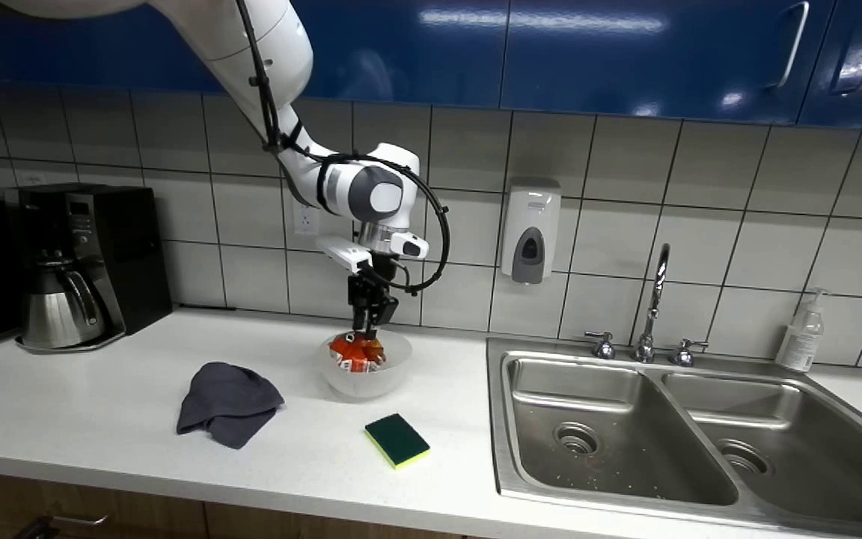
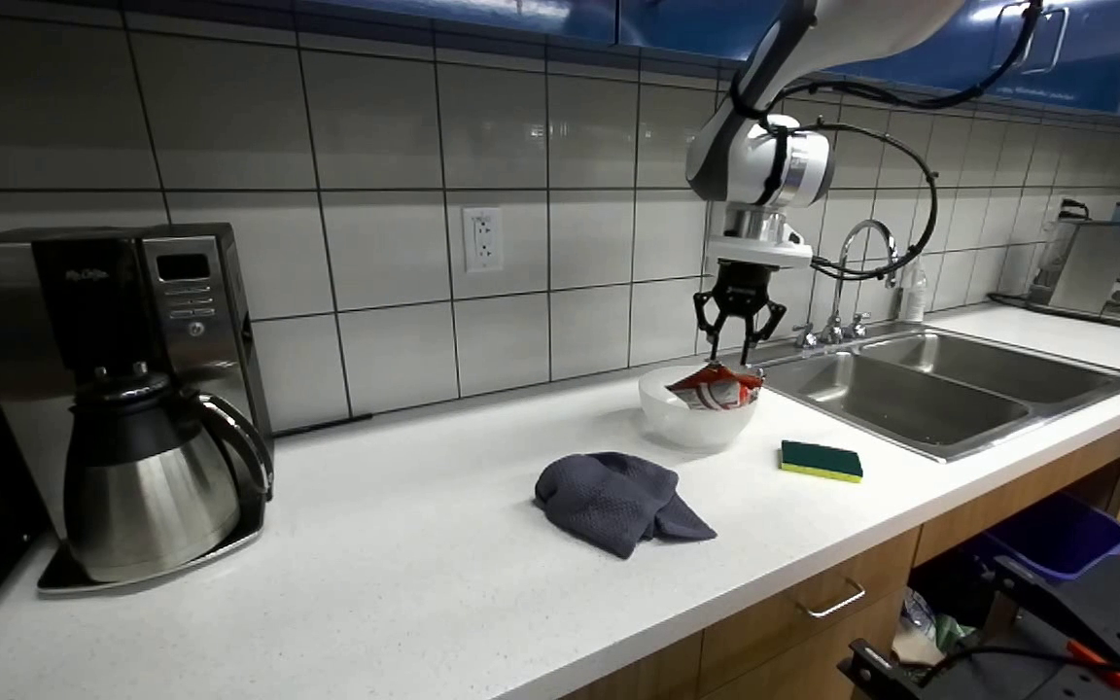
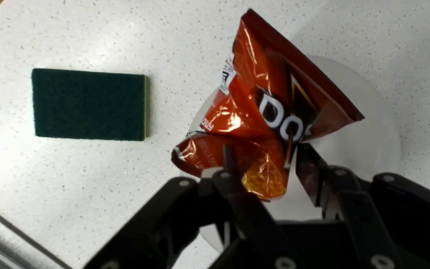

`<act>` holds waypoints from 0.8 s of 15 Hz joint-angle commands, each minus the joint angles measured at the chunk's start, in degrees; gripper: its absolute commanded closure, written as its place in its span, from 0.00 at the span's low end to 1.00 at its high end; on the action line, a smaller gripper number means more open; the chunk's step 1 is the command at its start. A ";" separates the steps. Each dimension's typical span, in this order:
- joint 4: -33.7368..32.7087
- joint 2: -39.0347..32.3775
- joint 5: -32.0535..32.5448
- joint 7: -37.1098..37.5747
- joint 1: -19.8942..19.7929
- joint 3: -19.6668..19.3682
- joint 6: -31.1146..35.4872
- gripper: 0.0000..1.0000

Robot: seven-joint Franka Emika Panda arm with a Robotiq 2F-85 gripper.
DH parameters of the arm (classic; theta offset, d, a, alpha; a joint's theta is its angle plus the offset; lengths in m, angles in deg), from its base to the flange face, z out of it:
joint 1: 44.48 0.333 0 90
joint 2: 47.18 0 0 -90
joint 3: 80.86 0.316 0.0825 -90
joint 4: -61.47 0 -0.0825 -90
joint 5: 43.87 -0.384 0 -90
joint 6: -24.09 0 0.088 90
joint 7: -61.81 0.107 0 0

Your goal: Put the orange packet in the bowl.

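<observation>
The orange-red chip packet [image 1: 349, 353] sits in the white translucent bowl [image 1: 364, 386] in both exterior views. The packet [image 2: 718, 391] stands tilted, with its upper part at the rim of the bowl [image 2: 686, 428]. In the wrist view the packet [image 3: 243, 112] covers much of the bowl [image 3: 381, 134], and its corners reach past the bowl's outline. My gripper [image 2: 729, 358] points down just above the packet, its fingers apart. In the wrist view the gripper [image 3: 266, 154] shows a gap between the packet and the right finger. The left finger overlaps the packet; contact there cannot be told.
A dark grey cloth [image 1: 229, 403] and a green-yellow sponge [image 1: 397, 440] lie on the counter in front of the bowl. A double sink [image 1: 618, 427] is on the sponge's side. A coffee maker [image 2: 147, 408] stands farther along the counter. The tiled wall [image 1: 461, 292] is close behind the bowl.
</observation>
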 commanded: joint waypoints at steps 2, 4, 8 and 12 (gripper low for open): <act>4.96 5.32 0.79 -2.49 0.16 0.36 2.15 0.14; 6.68 7.33 1.16 -3.58 0.43 0.43 2.81 0.01; 12.96 13.76 2.33 -8.03 1.43 1.05 4.00 0.00; 21.09 21.17 3.35 -14.14 2.47 2.07 4.49 0.00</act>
